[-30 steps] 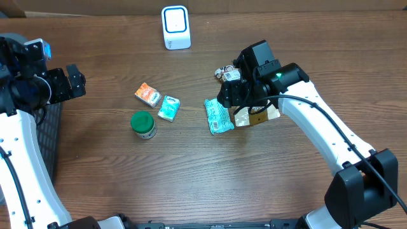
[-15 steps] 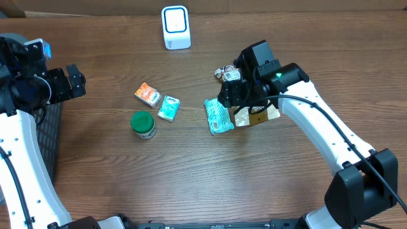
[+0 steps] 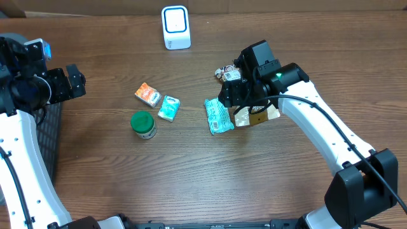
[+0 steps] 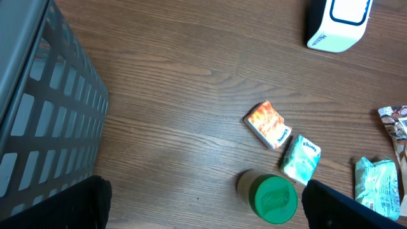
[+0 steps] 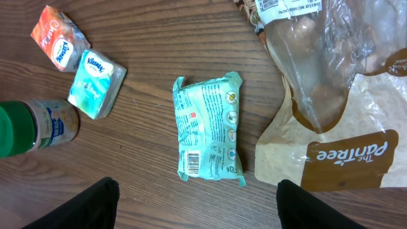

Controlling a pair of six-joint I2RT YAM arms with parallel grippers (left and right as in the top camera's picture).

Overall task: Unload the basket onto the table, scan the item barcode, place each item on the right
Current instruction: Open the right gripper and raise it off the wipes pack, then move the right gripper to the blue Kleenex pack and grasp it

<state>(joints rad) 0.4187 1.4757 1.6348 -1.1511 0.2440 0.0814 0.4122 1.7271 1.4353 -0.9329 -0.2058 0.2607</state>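
Teal packet (image 5: 208, 129) beneath open, empty right pincer (image 5: 198, 207), brown bag (image 5: 337, 152) just beside, left pincer (image 4: 206, 207) wide, empty

This is looking like a mock checkout. A white-and-blue boxy scanner (image 3: 175, 27) and a grey slatted plastic basket (image 4: 44, 127) are sitting at a brown wooden table (image 3: 191, 172).

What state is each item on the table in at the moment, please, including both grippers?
Left gripper: open, empty.
Right gripper: open over the teal packet, empty.
Teal packet: flat, barcode facing up.
Green-lidded jar: upright, lid on.
Kleenex pack: lying flat.
Orange tissue pack: lying flat.
Brown windowed bag: lying flat, beside the teal packet.
Scanner: standing upright.
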